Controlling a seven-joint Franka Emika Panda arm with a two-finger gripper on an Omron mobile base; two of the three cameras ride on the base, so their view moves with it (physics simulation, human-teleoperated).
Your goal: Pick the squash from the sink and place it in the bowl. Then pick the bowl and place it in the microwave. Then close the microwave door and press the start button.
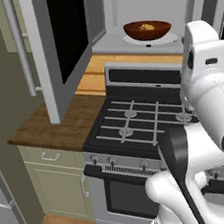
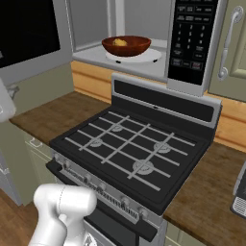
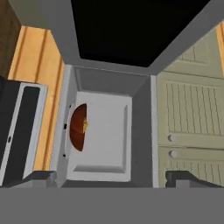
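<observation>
Squash in bowl — inside microwave.

Base views flank stove, share microwave; hand view – rolled, facing in.

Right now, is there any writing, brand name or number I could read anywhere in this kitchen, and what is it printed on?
No text here can be read.
Microwave control panel: rows of small pale button labels and a display strip at the top, all too small and blurred to read.
Stove: the knobs along its front carry no legible marks.
Microwave door, bowl, cabinet doors: no lettering seen.
</observation>
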